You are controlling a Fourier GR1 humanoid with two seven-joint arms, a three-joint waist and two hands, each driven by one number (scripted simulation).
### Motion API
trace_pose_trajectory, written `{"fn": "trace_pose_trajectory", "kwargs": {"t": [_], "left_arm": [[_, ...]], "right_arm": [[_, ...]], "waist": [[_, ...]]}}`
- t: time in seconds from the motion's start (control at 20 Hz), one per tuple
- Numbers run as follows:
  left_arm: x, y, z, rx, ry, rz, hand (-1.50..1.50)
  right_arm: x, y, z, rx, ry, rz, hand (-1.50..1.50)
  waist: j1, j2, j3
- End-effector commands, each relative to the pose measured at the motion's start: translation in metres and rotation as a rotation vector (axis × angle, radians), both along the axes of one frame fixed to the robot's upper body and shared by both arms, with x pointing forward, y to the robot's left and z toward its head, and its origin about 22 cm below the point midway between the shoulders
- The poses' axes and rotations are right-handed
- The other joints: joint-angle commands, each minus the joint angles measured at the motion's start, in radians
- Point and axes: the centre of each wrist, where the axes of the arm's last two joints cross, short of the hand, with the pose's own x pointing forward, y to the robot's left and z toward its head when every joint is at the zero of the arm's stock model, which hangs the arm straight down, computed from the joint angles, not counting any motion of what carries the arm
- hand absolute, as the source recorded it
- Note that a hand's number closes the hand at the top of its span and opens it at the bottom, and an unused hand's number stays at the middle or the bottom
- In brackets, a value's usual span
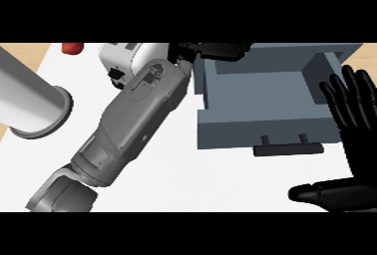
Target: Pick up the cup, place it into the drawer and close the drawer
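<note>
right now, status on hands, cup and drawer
Left hand over the open drawer's back edge, fingers hidden. Right hand open, resting at right. Cup not visible.

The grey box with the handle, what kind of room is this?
Probably a kitchen-style worktop: an open blue-grey drawer with a dark bar handle sits on a white counter with a light wooden edge.

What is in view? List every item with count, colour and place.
drawer: one, grey-blue, open, upper right, black handle at its front.
red object: one, top left edge, mostly cut off.
white counter: one, across the view.
left arm: one, grey, reaching from lower left up to the drawer's left rim.
left hand: one, black, top centre, fingers not clear.
right hand: one, black, open, fingers up, right edge.
</note>
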Motion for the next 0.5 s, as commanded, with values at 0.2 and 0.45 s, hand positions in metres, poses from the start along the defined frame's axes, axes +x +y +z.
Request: {"fn": "trace_pose_trajectory", "kwargs": {"t": [0.2,0.45], "left_arm": [[0.003,-0.007,-0.022,0.106,0.016,0.042,1.5],[0.002,-0.012,-0.027,0.165,0.034,0.038,1.5]], "right_arm": [[0.001,-0.009,0.004,0.001,-0.014,0.027,-1.5],[0.013,0.01,0.01,-0.004,-0.011,0.056,-1.5]], "waist": [[-0.033,0.007,0.001],[-0.054,0.013,0.001]]}}
